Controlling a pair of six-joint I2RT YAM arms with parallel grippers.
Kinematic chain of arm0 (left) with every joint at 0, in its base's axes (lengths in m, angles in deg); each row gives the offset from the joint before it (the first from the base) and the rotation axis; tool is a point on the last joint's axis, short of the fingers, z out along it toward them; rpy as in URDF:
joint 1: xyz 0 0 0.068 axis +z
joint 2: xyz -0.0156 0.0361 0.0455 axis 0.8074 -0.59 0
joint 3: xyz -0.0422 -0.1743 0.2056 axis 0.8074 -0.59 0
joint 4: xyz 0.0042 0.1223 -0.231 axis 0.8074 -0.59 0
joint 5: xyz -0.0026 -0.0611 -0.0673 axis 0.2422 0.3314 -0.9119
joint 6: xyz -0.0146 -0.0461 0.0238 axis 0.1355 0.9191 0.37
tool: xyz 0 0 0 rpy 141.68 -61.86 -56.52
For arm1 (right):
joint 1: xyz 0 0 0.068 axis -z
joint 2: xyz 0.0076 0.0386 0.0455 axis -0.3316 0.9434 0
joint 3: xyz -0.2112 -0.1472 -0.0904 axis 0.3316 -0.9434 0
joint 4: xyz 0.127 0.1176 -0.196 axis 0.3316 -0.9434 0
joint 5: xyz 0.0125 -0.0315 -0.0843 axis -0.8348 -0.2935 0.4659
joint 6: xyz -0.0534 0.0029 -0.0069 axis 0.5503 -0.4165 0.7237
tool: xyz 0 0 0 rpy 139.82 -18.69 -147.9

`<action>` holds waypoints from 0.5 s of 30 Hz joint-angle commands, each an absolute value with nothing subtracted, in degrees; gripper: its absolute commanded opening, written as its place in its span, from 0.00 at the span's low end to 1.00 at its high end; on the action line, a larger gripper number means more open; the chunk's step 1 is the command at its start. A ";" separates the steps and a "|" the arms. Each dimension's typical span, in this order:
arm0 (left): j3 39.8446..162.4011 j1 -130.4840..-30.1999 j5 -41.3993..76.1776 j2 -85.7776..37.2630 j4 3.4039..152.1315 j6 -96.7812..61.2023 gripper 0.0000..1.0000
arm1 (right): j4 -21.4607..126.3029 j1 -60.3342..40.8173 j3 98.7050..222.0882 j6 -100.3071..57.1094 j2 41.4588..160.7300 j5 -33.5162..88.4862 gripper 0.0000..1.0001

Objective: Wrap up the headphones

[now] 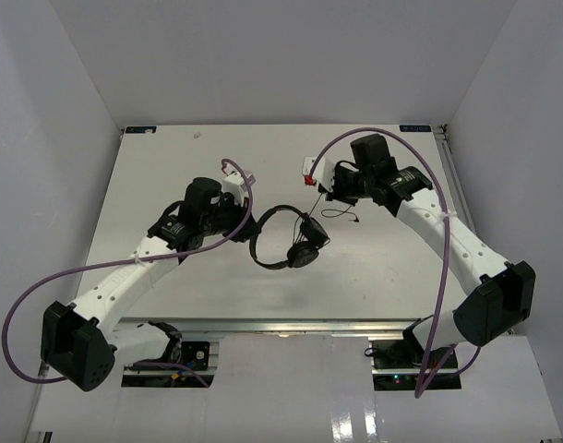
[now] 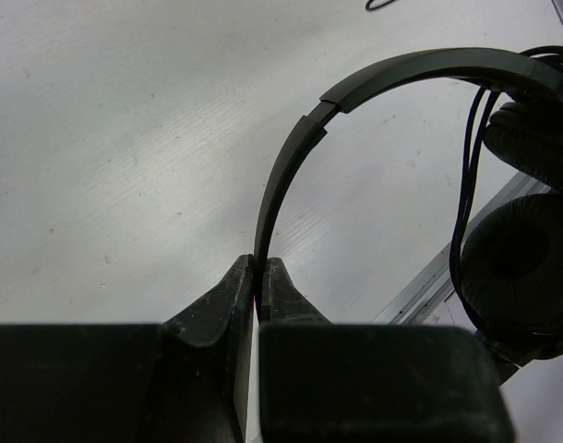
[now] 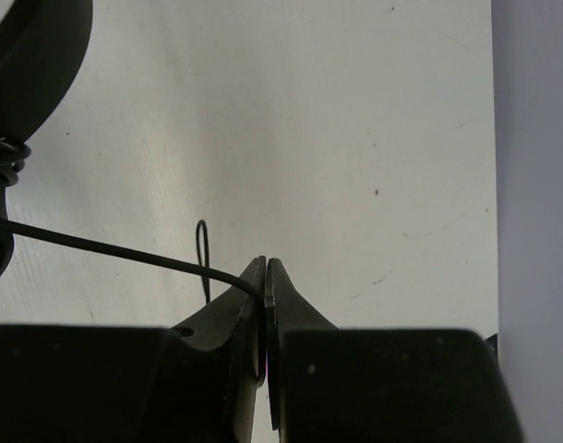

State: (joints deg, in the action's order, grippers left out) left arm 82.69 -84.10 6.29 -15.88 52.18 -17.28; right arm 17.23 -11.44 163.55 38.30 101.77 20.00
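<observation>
The black headphones (image 1: pixel 283 214) are lifted over the middle of the white table (image 1: pixel 217 157). My left gripper (image 1: pixel 247 224) is shut on the thin headband (image 2: pixel 291 157), which arcs up out of the pinch to the right; the jaws (image 2: pixel 260 263) close flat on it. Both round ear cups (image 2: pixel 526 268) hang together at the right, with cord (image 2: pixel 466 166) wound around them. My right gripper (image 1: pixel 329 194) is shut on the thin black cord (image 3: pixel 106 247), which runs taut from the ear cup (image 3: pixel 23 74) into the pinch (image 3: pixel 265 268). A loose end of cord loops (image 3: pixel 201 254) in the air close by.
Thick purple cables (image 1: pixel 41 286) arc over both arms. A red and white tag (image 1: pixel 309 172) sits on the right wrist. White walls close in on the left, back and right. The table's metal front edge (image 2: pixel 429 277) shows below the ear cups.
</observation>
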 commanded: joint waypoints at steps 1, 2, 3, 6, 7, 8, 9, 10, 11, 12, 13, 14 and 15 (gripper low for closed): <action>85.52 -84.87 -2.70 -12.01 53.58 -16.11 0.00 | 20.50 -7.60 162.21 32.13 101.83 9.92 0.08; 85.76 -84.91 -3.52 -11.84 53.60 -15.82 0.00 | 20.61 -7.04 162.03 30.98 102.00 7.76 0.09; 86.00 -84.96 -4.19 -11.68 53.62 -15.46 0.00 | 20.77 -6.54 161.90 29.80 102.15 5.61 0.09; 87.13 -84.96 -6.83 -11.53 54.00 -14.26 0.00 | 21.08 -5.26 161.52 27.39 102.68 -0.97 0.09; 87.40 -84.96 -7.33 -11.58 54.16 -13.99 0.00 | 21.11 -5.04 161.43 26.37 102.83 -2.72 0.09; 87.74 -84.96 -8.00 -11.66 54.47 -13.54 0.00 | 21.16 -4.82 161.25 25.50 103.00 -5.21 0.10; 88.00 -84.96 -8.48 -11.73 54.77 -13.09 0.00 | 21.32 -4.72 161.02 24.54 103.15 -7.19 0.10; 88.23 -84.96 -8.70 -11.81 55.13 -12.72 0.00 | 21.72 -4.69 160.64 23.46 103.27 -8.77 0.11; 88.57 -84.96 -8.85 -11.92 55.71 -12.24 0.00 | 22.51 -4.63 159.97 22.36 103.33 -10.76 0.11; 88.70 -84.96 -8.74 -12.10 56.01 -11.64 0.00 | 23.11 -4.63 159.55 20.69 103.33 -11.49 0.11; 89.13 -84.96 -7.62 -12.40 56.11 -10.94 0.00 | 23.99 -4.67 158.29 19.24 103.20 -13.22 0.11; 89.65 -84.96 -6.56 -12.72 56.18 -10.26 0.00 | 25.09 -4.71 157.04 17.82 102.98 -14.86 0.12; 90.25 -84.96 -6.31 -12.96 56.30 -9.72 0.00 | 26.65 -4.71 156.37 16.32 102.62 -15.59 0.12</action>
State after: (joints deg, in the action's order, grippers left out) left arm 86.06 -84.47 -3.54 -14.56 53.31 -12.96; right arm 20.93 -5.11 159.42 23.88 102.90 -6.92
